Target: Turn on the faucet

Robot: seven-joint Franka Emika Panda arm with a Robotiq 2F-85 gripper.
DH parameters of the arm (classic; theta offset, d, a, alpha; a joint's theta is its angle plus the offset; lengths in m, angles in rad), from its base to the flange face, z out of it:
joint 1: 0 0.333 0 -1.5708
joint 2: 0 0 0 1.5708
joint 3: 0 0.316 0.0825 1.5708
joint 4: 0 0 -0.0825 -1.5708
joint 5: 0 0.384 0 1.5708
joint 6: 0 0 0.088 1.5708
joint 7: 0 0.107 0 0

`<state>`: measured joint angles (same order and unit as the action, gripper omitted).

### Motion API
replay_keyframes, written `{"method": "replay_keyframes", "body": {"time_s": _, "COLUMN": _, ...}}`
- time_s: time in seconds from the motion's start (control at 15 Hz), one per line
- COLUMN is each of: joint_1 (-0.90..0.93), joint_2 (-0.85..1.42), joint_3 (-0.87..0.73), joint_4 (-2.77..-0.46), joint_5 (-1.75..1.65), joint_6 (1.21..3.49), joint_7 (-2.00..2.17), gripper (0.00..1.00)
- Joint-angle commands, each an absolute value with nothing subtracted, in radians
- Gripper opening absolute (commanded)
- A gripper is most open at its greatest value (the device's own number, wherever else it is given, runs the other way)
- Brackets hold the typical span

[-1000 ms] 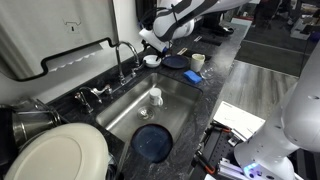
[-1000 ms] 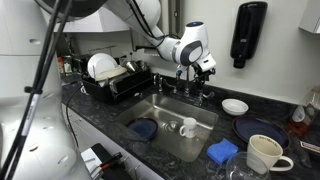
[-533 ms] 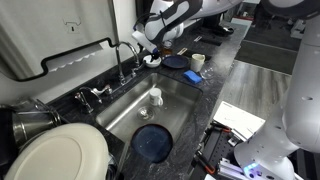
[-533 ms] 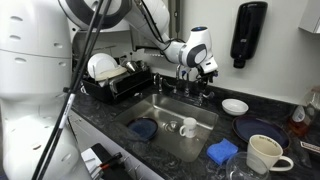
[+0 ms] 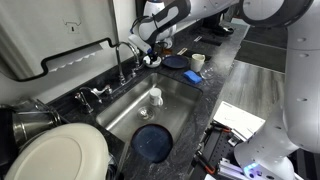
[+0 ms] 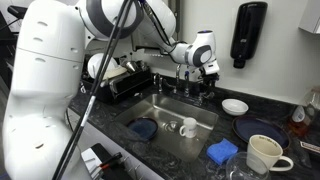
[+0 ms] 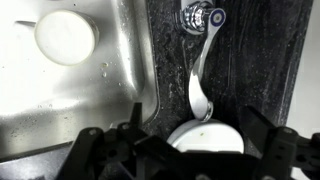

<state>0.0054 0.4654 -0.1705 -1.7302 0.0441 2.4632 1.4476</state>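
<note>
The tall chrome gooseneck faucet (image 5: pixel 123 58) stands behind the steel sink (image 5: pixel 120 118), and it also shows in the exterior view from the sink's front (image 6: pixel 184 78). In the wrist view a long chrome lever handle (image 7: pixel 199 72) runs from a base with a blue dot over the dark counter. Its tip lies above a small white bowl (image 7: pixel 207 139). My gripper (image 7: pixel 197 128) is open, its dark fingers (image 7: pixel 134 117) standing wide on either side of the lever tip without touching it. In both exterior views the gripper (image 5: pixel 147 48) (image 6: pixel 205 80) hovers right beside the faucet.
A white cup (image 5: pixel 155 97) and a blue plate (image 5: pixel 153 143) lie in the sink. A short low chrome fixture (image 5: pixel 94 94) sits on the counter. A mug (image 6: pixel 262 153), blue sponge (image 6: pixel 222 152), dark plate (image 6: pixel 258 131) and dish rack (image 6: pixel 115 82) flank the sink.
The gripper has moved closer to the faucet, over its lever handle. Nothing else has moved.
</note>
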Motion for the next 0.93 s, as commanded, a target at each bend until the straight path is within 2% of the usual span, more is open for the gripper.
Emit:
{"method": "replay_keyframes", "body": {"time_s": 0.0, "joint_1": 0.012, "joint_2": 0.523, "joint_3": -0.186, "joint_4": -1.653, "joint_5": 0.03, "joint_6": 2.405, "joint_7": 1.487, "gripper": 1.0}}
{"method": "replay_keyframes", "body": {"time_s": 0.2, "joint_1": 0.01, "joint_2": 0.548, "joint_3": -0.187, "joint_4": -1.629, "joint_5": 0.031, "joint_6": 2.369, "joint_7": 1.498, "gripper": 1.0}}
{"method": "replay_keyframes", "body": {"time_s": 0.87, "joint_1": -0.009, "joint_2": 0.539, "joint_3": -0.18, "joint_4": -1.571, "joint_5": 0.006, "joint_6": 1.999, "joint_7": 1.474, "gripper": 1.0}}
